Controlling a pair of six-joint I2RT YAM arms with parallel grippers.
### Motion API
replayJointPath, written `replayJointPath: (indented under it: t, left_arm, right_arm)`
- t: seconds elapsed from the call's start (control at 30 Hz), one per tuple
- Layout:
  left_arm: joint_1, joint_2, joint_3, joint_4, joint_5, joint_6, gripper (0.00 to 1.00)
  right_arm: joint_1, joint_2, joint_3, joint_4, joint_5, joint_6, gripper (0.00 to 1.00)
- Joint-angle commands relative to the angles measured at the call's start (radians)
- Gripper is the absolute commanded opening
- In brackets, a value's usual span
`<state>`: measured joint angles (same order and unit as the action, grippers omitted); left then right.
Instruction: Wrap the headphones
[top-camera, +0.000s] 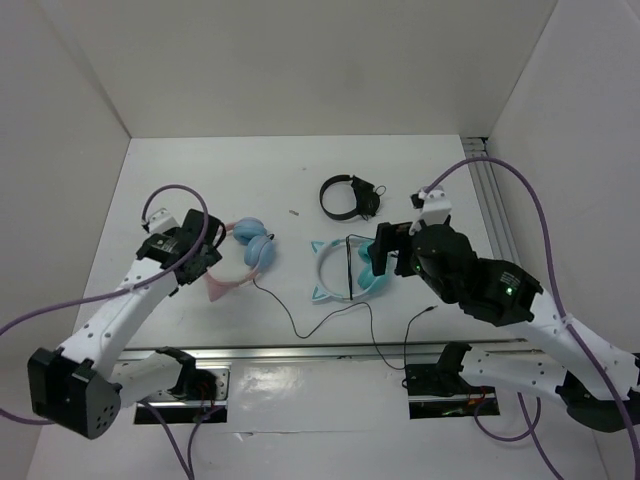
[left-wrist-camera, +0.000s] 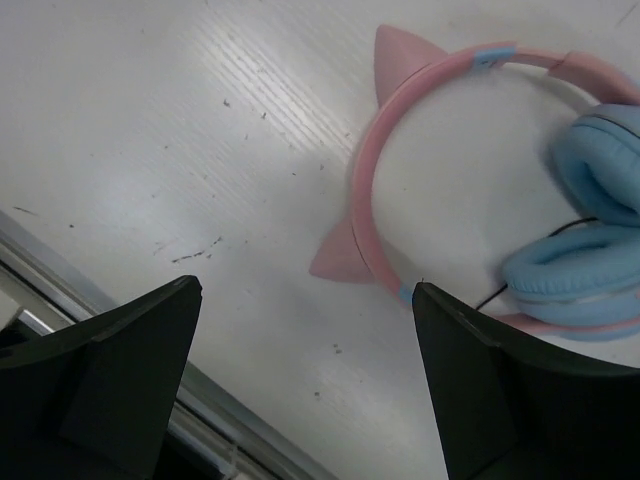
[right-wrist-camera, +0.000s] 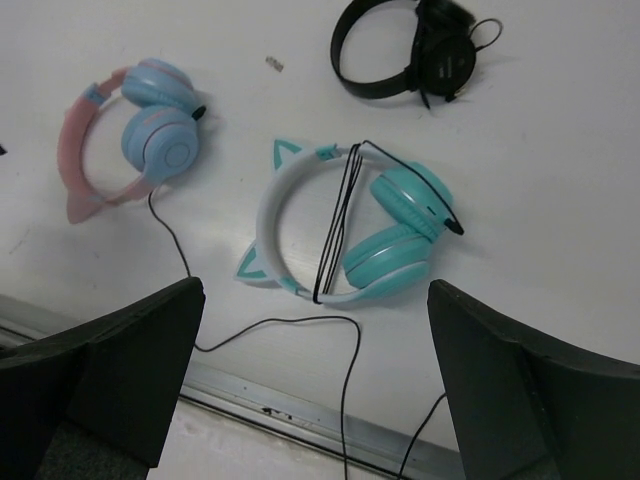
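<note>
The headphones (top-camera: 245, 255) (left-wrist-camera: 368, 200) (right-wrist-camera: 150, 130) lie flat on the left half of the white bench (top-camera: 200, 180), about midway between its far and near edges. The pink band and cat ears point toward the left edge, and the two light blue cups sit tucked together toward the middle. Their thin black cable (top-camera: 290, 322) (right-wrist-camera: 175, 240) is loose: it trails from the cups toward the near edge, curves along the metal rail (top-camera: 300, 350) and ends right of centre.

The left gripper (top-camera: 205, 252) (left-wrist-camera: 305, 295) hangs over the pink band with its jaws spread wide. The right gripper (top-camera: 385, 250) (right-wrist-camera: 315, 290) hangs over the right half of the bench, its jaws also wide apart and clamped on nothing.

The teal headphones (top-camera: 350, 270) (right-wrist-camera: 350, 230) lie beside the right gripper, with black cord strung across their white band. The black headphones (top-camera: 345, 197) (right-wrist-camera: 400, 55) lie farther back, toward the far edge. Any lettering on the cups is too small to read.
</note>
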<state>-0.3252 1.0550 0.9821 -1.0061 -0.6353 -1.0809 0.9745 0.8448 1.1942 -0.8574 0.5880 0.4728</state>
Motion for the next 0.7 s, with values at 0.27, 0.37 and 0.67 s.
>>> replayJointPath:
  t: [0.27,0.37,0.67]
  left_arm:
    - [0.116,0.278,-0.243,0.475,0.081,0.001,1.00]
    - [0.144,0.345,-0.246,0.570,0.124,0.081,1.00]
    - [0.190,0.441,-0.200,0.575,0.193,0.122,0.84]
  right_arm:
    - [-0.005,0.024,-0.050,0.097,-0.205,-0.049,1.00]
    - [-0.005,-0.028,-0.091,0.130,-0.214,-0.049,1.00]
    - [-0.005,-0.040,-0.122,0.166,-0.234,-0.040,1.00]
